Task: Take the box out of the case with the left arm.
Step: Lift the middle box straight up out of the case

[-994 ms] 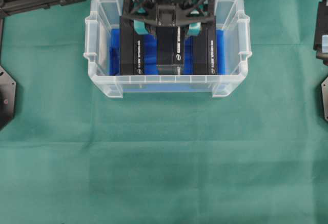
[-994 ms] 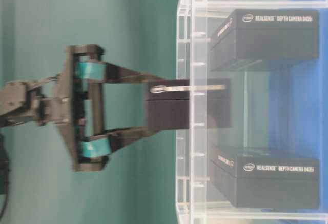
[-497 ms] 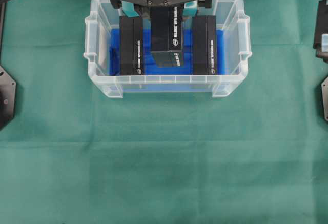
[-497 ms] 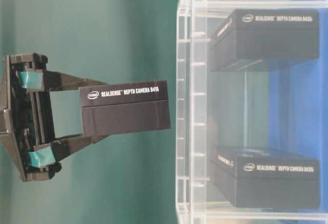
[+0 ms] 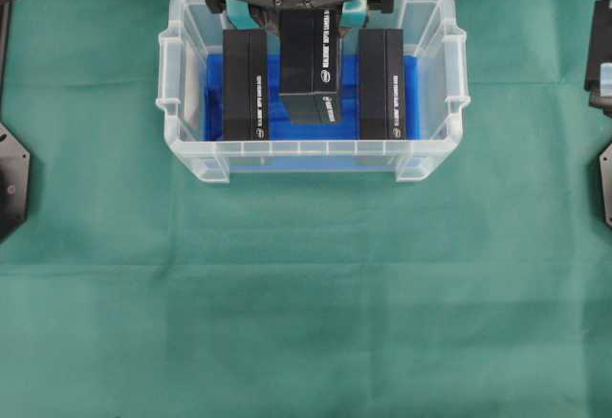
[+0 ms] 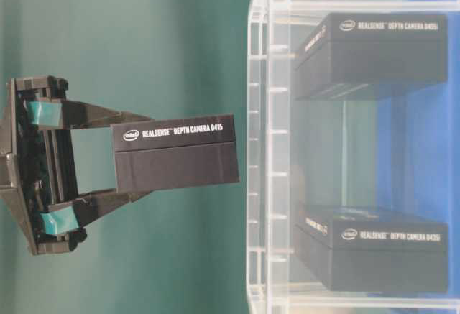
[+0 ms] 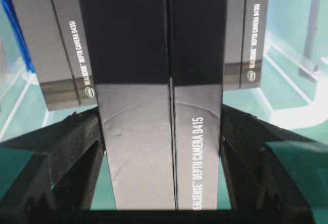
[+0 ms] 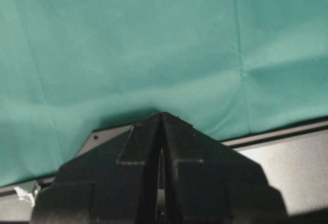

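Green cloth (image 5: 306,294), matte and faintly creased, covers the whole table.

Clear translucent plastic case (image 5: 430,165): rectangular, ribbed rim, side handles, set at the far middle of the table. Blue cloth lining (image 5: 275,102) shows between its contents, judged to be padding.

Two black boxes stand on edge inside, the left box (image 5: 246,83) and the right box (image 5: 382,83), well apart, with the slot between them vacant. Smooth card, white lettering on the narrow faces.

Third black box (image 6: 176,152), the task's box: same make, rectangular, slightly glossy. The table-level view shows it wholly clear of the rim, outside the case; seen from overhead it hangs above that vacant slot.

Left gripper (image 6: 122,162): black lattice frame, jaws clamped on the box's two broad faces at one end, teal pads (image 6: 44,113) back near the frame.

Right gripper (image 8: 161,131): black, jaws pressed together on nothing, parked over bare cloth at the right.
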